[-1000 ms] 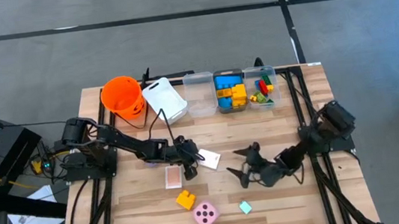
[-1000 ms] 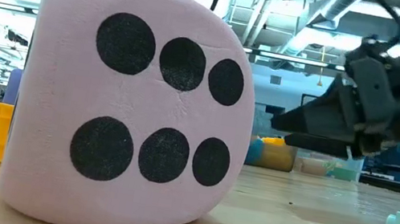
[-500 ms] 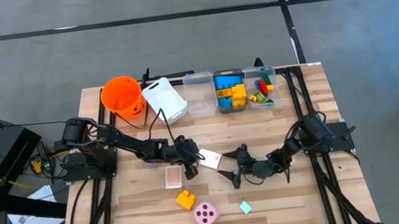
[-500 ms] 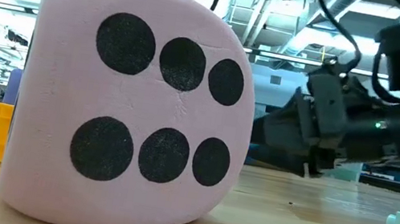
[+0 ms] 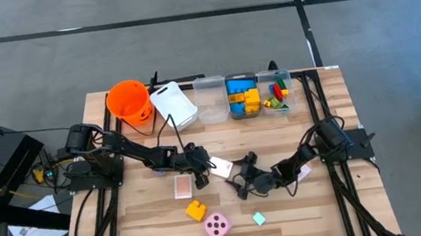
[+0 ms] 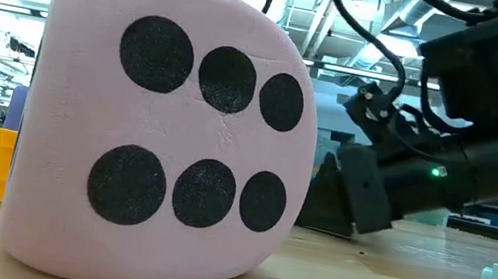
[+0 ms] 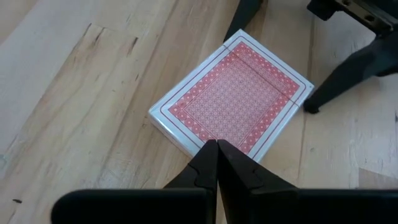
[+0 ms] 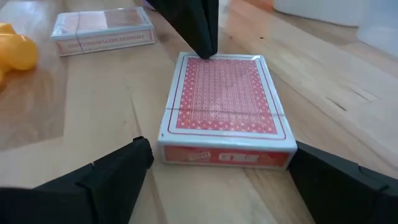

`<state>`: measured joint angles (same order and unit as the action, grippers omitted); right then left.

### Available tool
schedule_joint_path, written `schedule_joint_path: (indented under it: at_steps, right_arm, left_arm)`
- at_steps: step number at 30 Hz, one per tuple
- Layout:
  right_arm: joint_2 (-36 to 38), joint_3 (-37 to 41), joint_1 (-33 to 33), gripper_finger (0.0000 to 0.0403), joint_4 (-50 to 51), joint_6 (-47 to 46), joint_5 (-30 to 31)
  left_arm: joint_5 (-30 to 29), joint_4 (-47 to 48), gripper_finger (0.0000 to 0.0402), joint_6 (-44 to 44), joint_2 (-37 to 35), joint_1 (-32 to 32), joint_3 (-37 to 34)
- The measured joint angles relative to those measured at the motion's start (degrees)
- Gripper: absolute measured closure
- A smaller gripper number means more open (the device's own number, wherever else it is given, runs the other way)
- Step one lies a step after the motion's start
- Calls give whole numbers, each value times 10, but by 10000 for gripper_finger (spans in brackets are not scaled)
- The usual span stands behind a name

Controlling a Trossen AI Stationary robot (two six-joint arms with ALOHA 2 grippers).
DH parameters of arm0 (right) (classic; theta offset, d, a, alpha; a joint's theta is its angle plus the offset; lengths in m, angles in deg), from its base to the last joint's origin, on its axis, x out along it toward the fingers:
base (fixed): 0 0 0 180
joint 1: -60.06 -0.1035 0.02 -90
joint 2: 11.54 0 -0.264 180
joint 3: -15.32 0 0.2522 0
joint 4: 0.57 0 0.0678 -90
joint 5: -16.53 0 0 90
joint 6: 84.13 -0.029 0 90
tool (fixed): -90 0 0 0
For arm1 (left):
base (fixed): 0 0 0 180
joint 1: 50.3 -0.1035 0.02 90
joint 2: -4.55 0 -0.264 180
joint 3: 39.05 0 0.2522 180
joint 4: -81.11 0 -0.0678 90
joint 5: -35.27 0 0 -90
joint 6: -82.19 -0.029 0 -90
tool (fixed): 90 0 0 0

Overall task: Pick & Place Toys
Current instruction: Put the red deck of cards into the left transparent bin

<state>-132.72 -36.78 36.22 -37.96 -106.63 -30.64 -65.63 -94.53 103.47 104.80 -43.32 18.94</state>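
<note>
Red-patterned card deck (image 8: 224, 111) is lying flat on the wooden worktop (image 5: 324, 208) mid-table, between both grippers. Left gripper (image 7: 217, 163) is pressing its clenched jaws on the deck's near edge; right gripper (image 5: 239, 180) is sitting low with jaws spread wide, framing the deck's short end. Risk: right jaws closing while the left tip is pinning the deck could be shoving it sideways or clipping the left fingers. Second deck (image 5: 182, 186) and pink die (image 5: 217, 226) are lying nearby.
</note>
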Motion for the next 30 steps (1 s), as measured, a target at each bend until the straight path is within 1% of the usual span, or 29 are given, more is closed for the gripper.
schedule_joint_path:
  at_steps: [4,12,15,18,24,27,30]
  right_arm:
    - [1,-20,11,33,42,-17,0]
    - [1,-24,21,37,52,-28,-7]
    - [1,-24,21,60,56,-32,-6]
    - [1,-24,21,100,59,-47,-3]
    - [4,-24,21,104,57,-56,-4]
    - [16,-23,20,104,64,-61,-12]
    - [39,-20,20,104,78,-58,-1]
  left_arm:
    - [0,0,402,0,0,0,0]
    - [0,0,402,0,0,0,0]
    - [0,0,402,0,0,0,0]
    - [0,-1,402,0,0,0,0]
    - [0,-1,402,0,0,0,0]
    - [3,2,402,-1,-22,0,0]
    - [5,17,402,-16,-83,0,0]
